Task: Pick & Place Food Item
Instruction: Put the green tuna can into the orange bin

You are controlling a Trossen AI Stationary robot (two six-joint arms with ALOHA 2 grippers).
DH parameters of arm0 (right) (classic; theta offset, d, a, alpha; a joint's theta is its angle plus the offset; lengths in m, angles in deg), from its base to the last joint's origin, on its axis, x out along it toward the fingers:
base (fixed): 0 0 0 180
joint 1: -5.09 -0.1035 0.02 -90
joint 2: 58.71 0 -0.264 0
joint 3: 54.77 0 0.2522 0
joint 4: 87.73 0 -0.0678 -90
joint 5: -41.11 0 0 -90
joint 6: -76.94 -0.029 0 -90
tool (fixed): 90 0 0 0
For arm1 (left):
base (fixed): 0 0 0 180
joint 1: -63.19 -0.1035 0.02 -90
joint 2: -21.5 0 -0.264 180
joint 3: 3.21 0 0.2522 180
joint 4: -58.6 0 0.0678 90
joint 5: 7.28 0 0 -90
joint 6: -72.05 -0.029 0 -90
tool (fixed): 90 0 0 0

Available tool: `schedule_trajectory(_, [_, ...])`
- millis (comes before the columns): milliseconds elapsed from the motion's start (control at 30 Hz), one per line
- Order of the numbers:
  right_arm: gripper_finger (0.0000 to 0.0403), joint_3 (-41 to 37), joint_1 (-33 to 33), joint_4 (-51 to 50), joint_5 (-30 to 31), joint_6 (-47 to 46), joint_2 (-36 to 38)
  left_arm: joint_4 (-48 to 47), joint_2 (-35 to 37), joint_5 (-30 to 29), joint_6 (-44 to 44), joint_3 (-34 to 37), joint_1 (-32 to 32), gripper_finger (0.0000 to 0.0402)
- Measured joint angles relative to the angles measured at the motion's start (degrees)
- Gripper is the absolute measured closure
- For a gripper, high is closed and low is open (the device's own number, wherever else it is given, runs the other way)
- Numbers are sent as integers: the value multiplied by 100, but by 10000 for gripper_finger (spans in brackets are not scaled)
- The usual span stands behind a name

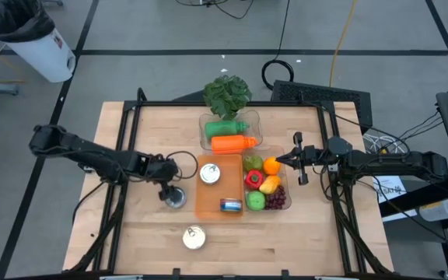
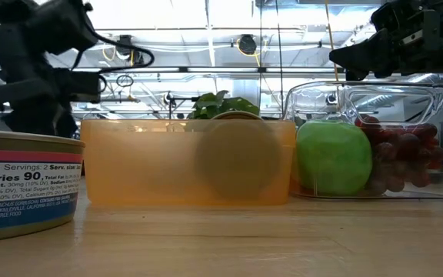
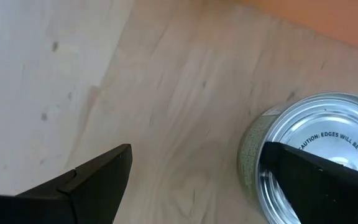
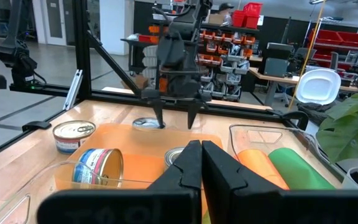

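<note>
A silver can [image 1: 175, 197] stands upright on the wooden table just left of the orange tray [image 1: 205, 204]. My left gripper [image 1: 169, 182] hangs open over it, pointing steeply down. In the left wrist view one finger [image 3: 316, 180] stands over the can's top [image 3: 328, 134] and the other [image 3: 98, 180] over bare wood; the right wrist view shows this gripper [image 4: 175, 119] beside the can [image 4: 143, 122]. The tray holds an upright can [image 1: 210, 173] and a blue-labelled can [image 1: 231, 204] on its side. My right gripper [image 1: 281, 161] waits shut above the fruit container [image 1: 280, 185].
A third can [image 1: 194, 237] stands near the table's front edge, large in the low view [image 2: 21, 185]. The fruit container holds a green apple [image 2: 333, 158], grapes [image 2: 402, 150], a pepper and an orange. A far container [image 1: 205, 138] has green and orange bottles; a plant [image 1: 226, 93] stands behind.
</note>
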Motion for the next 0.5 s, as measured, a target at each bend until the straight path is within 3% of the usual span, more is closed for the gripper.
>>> schedule_trajectory(233, [403,0,2,0,1,2,0,-125,-7,847,21,12,-665,11])
schedule_trajectory(500, [403,0,0,0,-1,2,0,-97,43,1622,-776,-23,-1397,12])
